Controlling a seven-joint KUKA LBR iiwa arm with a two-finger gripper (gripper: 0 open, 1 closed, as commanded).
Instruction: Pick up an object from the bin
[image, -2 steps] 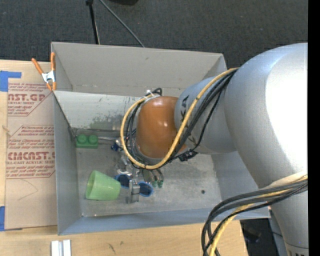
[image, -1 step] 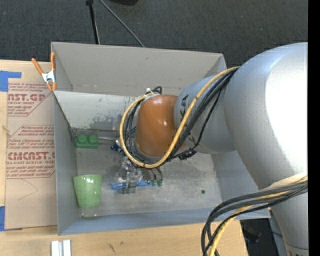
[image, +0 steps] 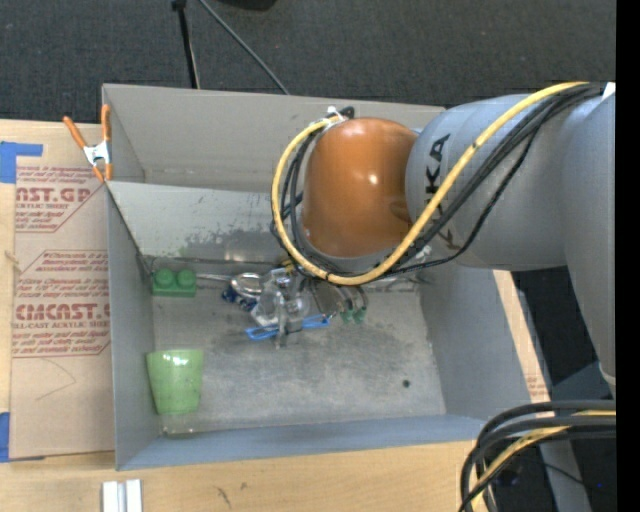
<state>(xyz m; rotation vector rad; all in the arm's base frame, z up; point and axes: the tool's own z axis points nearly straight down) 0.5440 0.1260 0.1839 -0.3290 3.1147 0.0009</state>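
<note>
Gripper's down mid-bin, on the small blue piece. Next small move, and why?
Probably a short straight lift, then check whether the small blue flat piece comes along. The gripper sits low at the floor of the grey metal bin, with blue showing on either side of it. The green toy brick and the pale green translucent cup lie well to the left, apart from it.

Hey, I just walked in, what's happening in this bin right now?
The robot arm reaches in from the right. Its end effector is down near the floor at the middle of the grey bin, right over a thin blue thing. I cannot tell whether it has hold of it. A green block and a pale green cup lie apart at the left.
</note>
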